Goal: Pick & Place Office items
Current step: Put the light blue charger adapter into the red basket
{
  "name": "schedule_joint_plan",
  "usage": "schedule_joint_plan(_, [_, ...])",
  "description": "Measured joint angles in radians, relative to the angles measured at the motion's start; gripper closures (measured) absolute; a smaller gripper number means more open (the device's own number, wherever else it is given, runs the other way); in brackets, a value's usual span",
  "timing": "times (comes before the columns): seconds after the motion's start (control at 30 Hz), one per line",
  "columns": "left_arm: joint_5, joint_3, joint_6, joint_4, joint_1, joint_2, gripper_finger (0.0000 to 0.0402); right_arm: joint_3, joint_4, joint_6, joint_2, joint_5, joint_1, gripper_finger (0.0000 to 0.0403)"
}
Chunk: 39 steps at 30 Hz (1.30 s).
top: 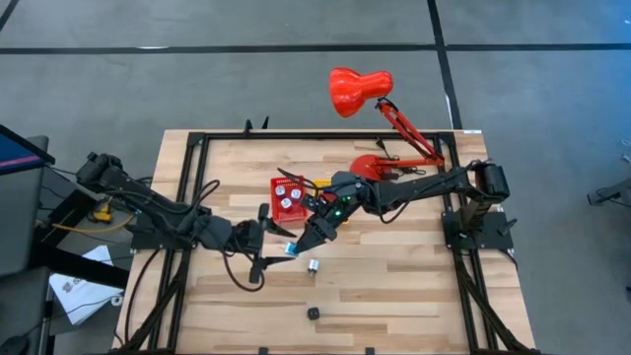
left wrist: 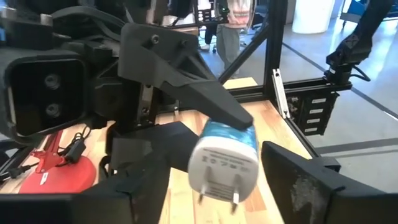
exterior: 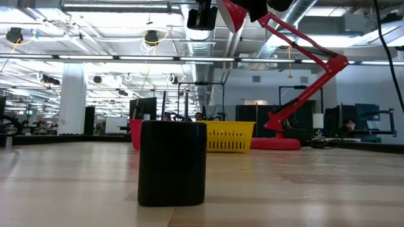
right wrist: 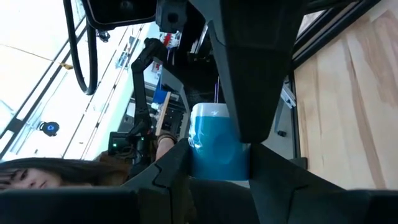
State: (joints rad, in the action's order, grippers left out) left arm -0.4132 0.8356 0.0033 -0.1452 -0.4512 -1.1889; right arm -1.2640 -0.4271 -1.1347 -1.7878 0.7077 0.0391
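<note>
A small light blue and white plug adapter [left wrist: 224, 158] hangs above the table's middle with my right gripper [top: 299, 244] shut on it. Its white face with two metal prongs [left wrist: 217, 194] points toward my left gripper [top: 276, 247]. That gripper is open, and its two fingers [left wrist: 134, 193] stand on either side of the adapter with a gap to it. A small white piece [top: 313, 265] and a small black piece [top: 313, 314] lie on the wood nearer the front edge. The black piece [exterior: 172, 162] fills the foreground of the low view. My right gripper pinches the adapter's light blue body [right wrist: 214, 146] between its two fingers [left wrist: 205, 102], behind the white pronged face. The fingers slant down from the table's right toward its near left. The adapter is lifted clear of the table.
A red bin [top: 288, 197] holding white pieces and a yellow bin [top: 321, 183] stand just behind the grippers. A big red desk lamp [top: 360, 89] rises from its base [top: 373, 166] at the back right. A black frame [top: 183, 177] edges the table. Bare wood lies toward the front.
</note>
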Motion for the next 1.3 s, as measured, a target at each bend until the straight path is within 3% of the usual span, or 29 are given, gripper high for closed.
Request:
schedule_joint_plan(0.33, [0.006,0.000,0.036,-0.011,0.004,0.000,0.0269,0.000,0.003,0.011,0.000,-0.042,-0.004,0.0265])
schedule_joint_plan(0.57, [-0.011,0.000,0.023,-0.017,0.005,0.000,0.0261,0.000,-0.006,0.046,0.000,-0.062,-0.017,0.0215])
schedule_joint_plan(0.7, [-0.004,0.000,0.023,-0.022,0.004,0.000,0.0250,0.000,-0.016,0.084,0.000,-0.062,-0.021,0.0163])
schedule_joint_plan(0.9, [-0.009,0.000,-0.004,0.028,0.004,0.018,0.0270,0.001,0.061,0.186,0.005,-0.037,-0.084,0.0091])
schedule_joint_plan(1.13, [-0.020,0.000,-0.095,0.221,0.004,0.090,0.0259,0.038,0.149,0.394,0.112,-0.242,-0.175,0.0058])
schedule_joint_plan(1.3, [-0.182,0.000,-0.191,0.446,0.054,0.109,0.0269,0.062,0.246,0.527,0.205,-0.446,-0.156,0.0053])
